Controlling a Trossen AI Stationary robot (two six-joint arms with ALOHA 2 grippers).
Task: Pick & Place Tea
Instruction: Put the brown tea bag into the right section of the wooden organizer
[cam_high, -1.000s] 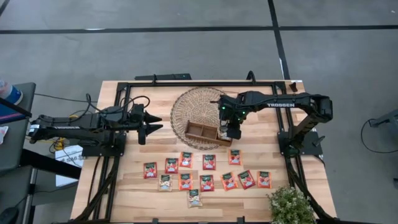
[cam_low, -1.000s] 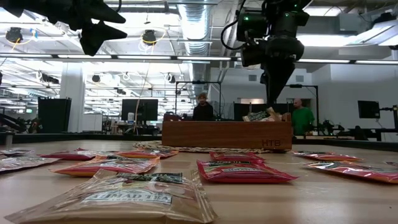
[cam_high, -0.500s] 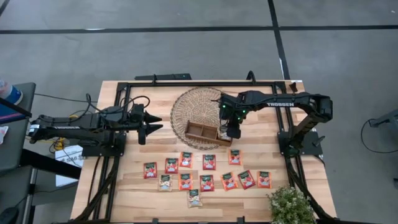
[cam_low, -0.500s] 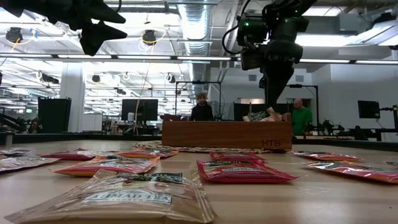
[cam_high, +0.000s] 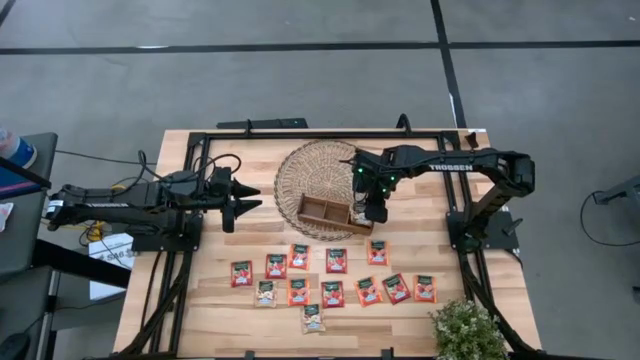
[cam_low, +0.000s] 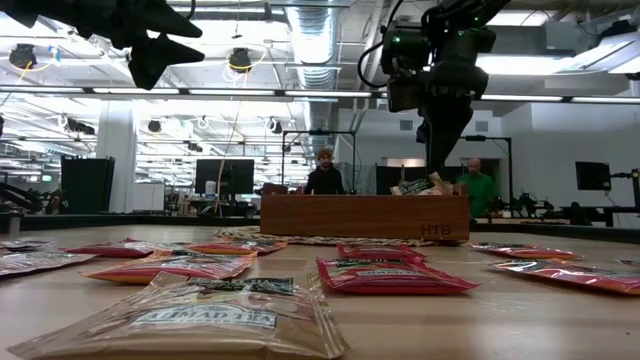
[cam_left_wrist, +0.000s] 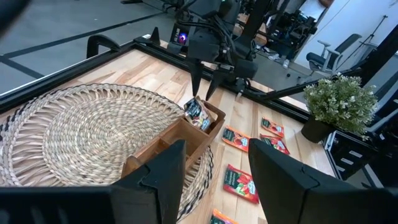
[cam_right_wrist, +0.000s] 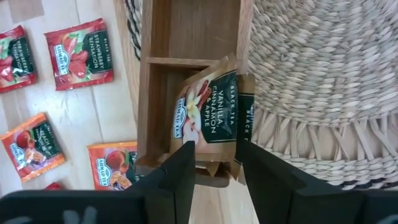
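Note:
A brown wooden divided tray (cam_high: 318, 209) sits on the near part of a round woven mat (cam_high: 312, 170). In its right end compartment, two tan tea sachets with dark green labels stand on edge, tilted, leaning against the compartment wall. My right gripper (cam_right_wrist: 214, 155) hangs open just above them, pointing steeply down; its fingertips are apart in the left wrist view (cam_left_wrist: 204, 84). Several red-orange and a few pale tea sachets (cam_high: 331, 262) lie flat on the table near the front. My left gripper (cam_high: 252, 198) waits open at the table's left, raised and almost level.
A black metal frame (cam_high: 300, 134) runs around the table's edges. A potted plant (cam_high: 467, 330) stands at the near right corner. The tray's other compartments (cam_right_wrist: 186, 31) show bare wood. People stand in the room beyond the table (cam_low: 324, 172).

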